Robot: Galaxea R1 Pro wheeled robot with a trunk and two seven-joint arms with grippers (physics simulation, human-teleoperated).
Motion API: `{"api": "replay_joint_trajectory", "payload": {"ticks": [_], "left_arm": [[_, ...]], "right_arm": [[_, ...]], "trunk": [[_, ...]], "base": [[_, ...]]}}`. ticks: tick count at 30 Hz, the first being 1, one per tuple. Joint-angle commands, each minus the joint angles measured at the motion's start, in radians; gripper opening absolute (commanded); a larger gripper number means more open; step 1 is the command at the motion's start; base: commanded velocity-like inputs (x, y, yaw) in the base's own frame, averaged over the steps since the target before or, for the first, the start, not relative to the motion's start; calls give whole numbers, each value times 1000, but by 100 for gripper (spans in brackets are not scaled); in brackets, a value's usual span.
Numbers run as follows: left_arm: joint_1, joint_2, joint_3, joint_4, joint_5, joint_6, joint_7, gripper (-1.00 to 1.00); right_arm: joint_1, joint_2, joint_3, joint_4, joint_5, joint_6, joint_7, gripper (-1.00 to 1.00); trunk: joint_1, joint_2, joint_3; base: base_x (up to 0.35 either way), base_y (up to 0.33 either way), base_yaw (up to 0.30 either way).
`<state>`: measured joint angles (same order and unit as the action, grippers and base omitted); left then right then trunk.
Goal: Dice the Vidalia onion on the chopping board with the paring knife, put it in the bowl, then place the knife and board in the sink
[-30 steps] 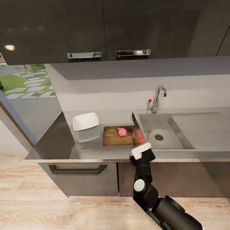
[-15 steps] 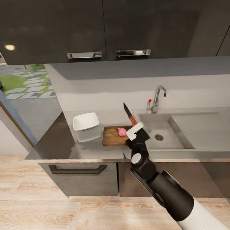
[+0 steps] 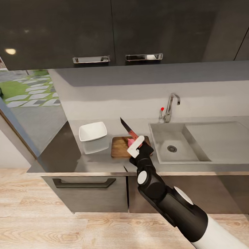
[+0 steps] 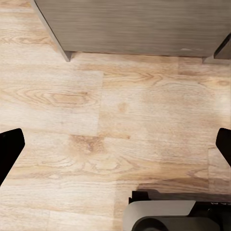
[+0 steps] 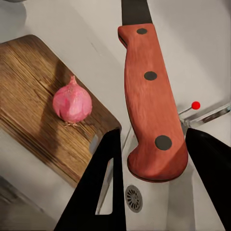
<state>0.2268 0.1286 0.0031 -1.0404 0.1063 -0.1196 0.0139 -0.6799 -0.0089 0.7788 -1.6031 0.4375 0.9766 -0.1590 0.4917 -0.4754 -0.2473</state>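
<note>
At frame centre, the right gripper point(image 3: 137, 145) clenches the knife point(image 5: 153, 101) by its rigid handle above the small, roll-prone onion point(image 5: 72, 103); the left gripper point(image 4: 115, 147) hangs released.

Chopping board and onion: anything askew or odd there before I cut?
Nothing stands out. The Vidalia onion sits whole on the chopping board, which lies flat on the countertop beside the sink. The right end effector holds the paring knife above it.

The Vidalia onion point(image 3: 131, 142) lies on the chopping board point(image 3: 120, 148), between bowl point(image 3: 92, 131) and sink point(image 3: 172, 147).
</note>
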Motion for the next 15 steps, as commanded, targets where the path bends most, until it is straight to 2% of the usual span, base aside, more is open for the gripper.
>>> {"api": "replay_joint_trajectory", "payload": {"ticks": [1, 4, 7, 10, 15], "left_arm": [[0, 0, -2, -1, 10, -2, 1, 100], [0, 0, -2, -1, 10, -2, 1, 100], [0, 0, -2, 0, 10, -2, 1, 100], [0, 0, -2, 0, 10, -2, 1, 100], [0, 0, -2, 0, 10, -2, 1, 100]], "right_arm": [[-1, -3, 3, 0, -7, 6, -11, -100], [-1, -16, 3, 2, -7, 6, -11, -100], [0, -31, 4, 11, -7, 6, -11, -100], [1, -36, 4, 23, -7, 7, -11, -100], [4, -42, 20, 35, -6, 7, -12, -100]], "trunk": [[0, -2, -2], [0, -2, -2], [0, -2, -2], [0, -2, -2], [0, -2, -2]], "base": [[0, 0, 0], [0, -10, 0], [0, -175, 0], [0, -177, 0], [0, -37, 0]]}}
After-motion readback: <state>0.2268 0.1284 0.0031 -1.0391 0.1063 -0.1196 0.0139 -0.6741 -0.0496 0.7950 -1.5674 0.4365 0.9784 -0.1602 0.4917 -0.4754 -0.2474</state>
